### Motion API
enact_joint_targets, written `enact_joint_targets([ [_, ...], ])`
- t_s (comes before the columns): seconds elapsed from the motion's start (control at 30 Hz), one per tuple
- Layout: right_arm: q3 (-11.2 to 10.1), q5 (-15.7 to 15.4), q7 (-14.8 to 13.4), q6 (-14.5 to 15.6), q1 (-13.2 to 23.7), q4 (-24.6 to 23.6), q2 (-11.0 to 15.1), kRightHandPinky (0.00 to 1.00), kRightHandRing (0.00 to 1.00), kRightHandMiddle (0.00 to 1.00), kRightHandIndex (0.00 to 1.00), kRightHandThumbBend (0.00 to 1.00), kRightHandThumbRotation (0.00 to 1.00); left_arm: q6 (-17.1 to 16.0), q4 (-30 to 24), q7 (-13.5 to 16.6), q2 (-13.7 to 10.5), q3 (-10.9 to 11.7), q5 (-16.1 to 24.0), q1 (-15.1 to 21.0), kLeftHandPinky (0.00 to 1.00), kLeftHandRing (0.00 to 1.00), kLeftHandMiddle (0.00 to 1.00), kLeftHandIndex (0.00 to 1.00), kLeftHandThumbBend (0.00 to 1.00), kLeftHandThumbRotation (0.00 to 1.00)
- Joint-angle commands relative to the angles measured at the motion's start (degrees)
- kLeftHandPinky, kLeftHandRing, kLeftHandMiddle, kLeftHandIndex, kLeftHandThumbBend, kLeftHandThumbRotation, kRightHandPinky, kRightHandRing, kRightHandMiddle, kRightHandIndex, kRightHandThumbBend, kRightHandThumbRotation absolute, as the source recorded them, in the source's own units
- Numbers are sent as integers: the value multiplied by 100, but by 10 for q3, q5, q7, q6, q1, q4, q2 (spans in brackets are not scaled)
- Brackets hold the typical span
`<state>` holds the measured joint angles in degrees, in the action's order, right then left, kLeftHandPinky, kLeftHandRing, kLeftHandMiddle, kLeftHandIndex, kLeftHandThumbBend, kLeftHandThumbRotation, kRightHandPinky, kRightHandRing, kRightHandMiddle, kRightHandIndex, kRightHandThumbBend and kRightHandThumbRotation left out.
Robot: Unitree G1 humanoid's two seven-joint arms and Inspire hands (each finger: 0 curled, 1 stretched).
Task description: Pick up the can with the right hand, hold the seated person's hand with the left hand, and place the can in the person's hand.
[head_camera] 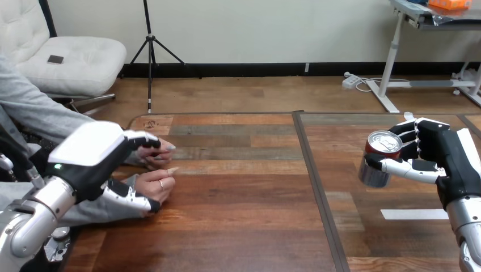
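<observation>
The can (376, 164), silver with a red top rim, sits at the right of the table in my right hand (449, 152). The fingers curl round its far side and the thumb crosses its near side; the can tilts a little. At the left, my left hand (91, 148) reaches over the person's two hands. Its fingers stretch out above the person's farther hand (157, 152). Its thumb lies along the near side of the person's nearer hand (154, 184), by the wrist. I see no closed grip on either hand. Both of the person's hands rest on the table.
The wooden table (238, 215) has a dark seam (316, 187) running front to back between the two sides. A white tape strip (414, 214) lies on the table under my right forearm.
</observation>
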<state>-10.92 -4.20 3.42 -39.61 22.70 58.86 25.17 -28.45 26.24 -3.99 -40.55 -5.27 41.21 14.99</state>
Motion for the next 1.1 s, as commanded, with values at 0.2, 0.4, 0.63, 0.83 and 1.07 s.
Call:
enact_joint_targets([
  [0.2, -5, 12, -3, -13, 27, -28, 11, 35, 37, 42, 44, 74, 0, 23, 15, -91, -14, -15, -51, 66, 74, 81, 83, 81, 100, 32],
  [0.4, -7, 15, -1, -15, 27, -28, 11, 35, 38, 43, 44, 74, 0, 51, 14, -149, -13, -15, -81, 74, 75, 82, 85, 83, 100, 31],
  [0.63, -8, 18, 4, -25, 26, -25, 11, 34, 37, 42, 43, 73, 0, 70, 14, -160, -17, -21, -76, 78, 74, 82, 84, 84, 100, 31],
  [0.83, -9, 19, 4, -17, 26, -28, 10, 34, 37, 42, 44, 74, 0, 79, 26, -160, -17, -22, -77, 82, 73, 81, 84, 83, 100, 26],
  [1.07, -11, 28, 7, -9, 25, -29, 6, 34, 37, 42, 44, 74, 0, 85, 50, -137, -23, -38, -49, 91, 75, 83, 84, 84, 100, 23],
])
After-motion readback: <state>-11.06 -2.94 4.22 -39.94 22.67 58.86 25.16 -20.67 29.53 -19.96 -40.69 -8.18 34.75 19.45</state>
